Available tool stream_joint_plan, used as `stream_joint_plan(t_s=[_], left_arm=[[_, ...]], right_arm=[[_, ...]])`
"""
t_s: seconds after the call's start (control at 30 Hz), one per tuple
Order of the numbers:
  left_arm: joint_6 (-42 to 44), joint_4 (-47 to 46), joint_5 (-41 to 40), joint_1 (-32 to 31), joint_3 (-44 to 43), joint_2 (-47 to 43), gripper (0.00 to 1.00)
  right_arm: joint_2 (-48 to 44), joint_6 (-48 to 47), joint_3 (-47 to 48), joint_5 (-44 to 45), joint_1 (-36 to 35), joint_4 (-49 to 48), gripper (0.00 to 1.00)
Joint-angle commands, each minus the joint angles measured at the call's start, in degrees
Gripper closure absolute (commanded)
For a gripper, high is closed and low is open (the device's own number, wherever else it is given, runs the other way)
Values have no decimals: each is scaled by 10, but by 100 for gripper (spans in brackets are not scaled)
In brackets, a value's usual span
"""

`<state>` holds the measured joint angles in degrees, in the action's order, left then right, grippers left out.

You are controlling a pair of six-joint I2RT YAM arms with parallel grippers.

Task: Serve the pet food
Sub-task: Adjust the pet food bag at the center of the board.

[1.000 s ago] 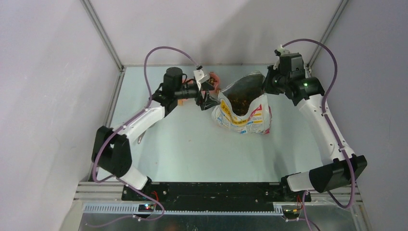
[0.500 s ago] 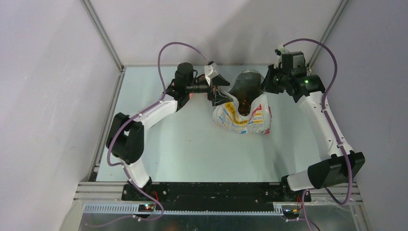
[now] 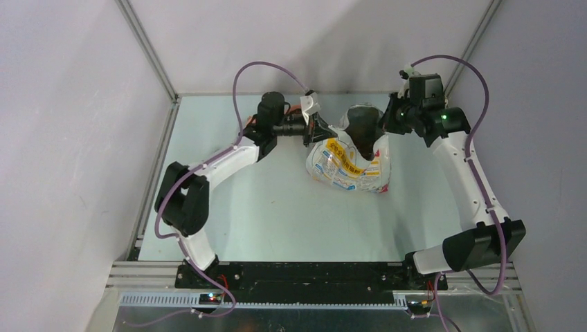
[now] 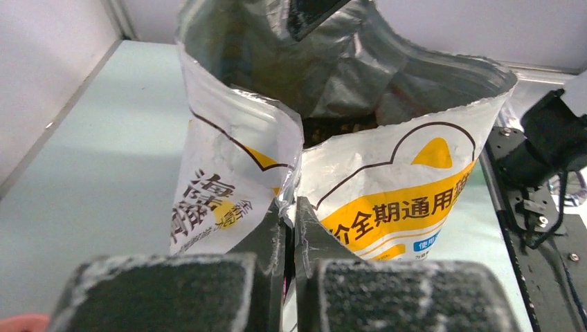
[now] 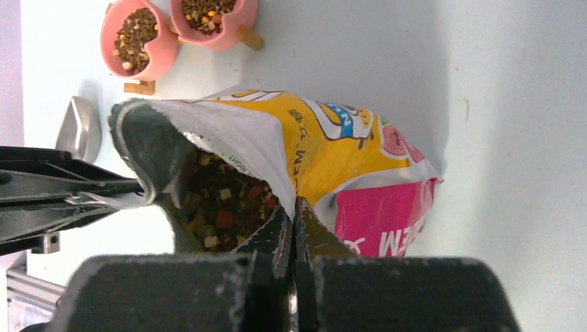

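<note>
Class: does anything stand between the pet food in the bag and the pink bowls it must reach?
Yes. The wall of the bag stands between the pet food inside and the pink bowls beyond it. The left claw and the right claw each pinch that bag's rim.

The white-yellow-pink printed bag (image 5: 346, 149) is glossy film, silvery inside; the small brown kibble pellets (image 5: 223, 202) look matt, rough.

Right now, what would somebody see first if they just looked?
The bright yellow-and-pink bag on the table, pinched at its rim by the left gripper and the right gripper, one on each side. Its mouth gapes open on brown pet food. Close by sit two pink bowls, also holding some.
</note>
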<state>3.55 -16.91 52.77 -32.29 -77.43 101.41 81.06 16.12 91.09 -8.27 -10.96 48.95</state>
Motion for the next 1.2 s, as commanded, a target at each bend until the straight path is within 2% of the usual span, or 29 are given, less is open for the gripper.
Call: stream_joint_plan(t_s=[0.0,0.17,0.4,0.6,0.8,0.9,0.93,0.97,1.0,1.03,1.07,1.1,1.17], left_arm=[[42,21,-131,26,-5,-61,100],[82,54,-156,27,52,-153,100],[115,96,-170,27,66,-254,100],[102,100,-162,28,42,-288,100],[102,113,-182,35,61,-308,100],[35,42,-198,61,102,-295,100],[11,-31,-212,63,130,-289,100],[-33,-65,-218,66,143,-284,100],[-67,-110,-235,66,155,-273,100],[-82,-123,-245,66,157,-266,100],[-100,-136,-264,66,154,-251,100],[-106,-138,-274,66,147,-243,100],[-112,-138,-277,66,139,-226,100]], right_arm=[[-41,-38,23,49,7,5,100],[-96,-58,-2,62,7,-44,100],[-137,-66,17,18,-4,-91,100],[-110,-68,63,29,-26,-77,100],[-83,-58,41,38,-28,-101,100],[-41,-53,48,57,-19,-70,100],[-35,-53,50,60,-13,-62,96],[-29,-52,48,60,-10,-53,91],[-30,-52,45,52,-3,-53,79],[-40,-53,33,46,-2,-62,60],[-48,-57,26,34,0,-70,51],[-65,-61,10,27,1,-87,34],[-88,-66,-10,10,1,-113,19]])
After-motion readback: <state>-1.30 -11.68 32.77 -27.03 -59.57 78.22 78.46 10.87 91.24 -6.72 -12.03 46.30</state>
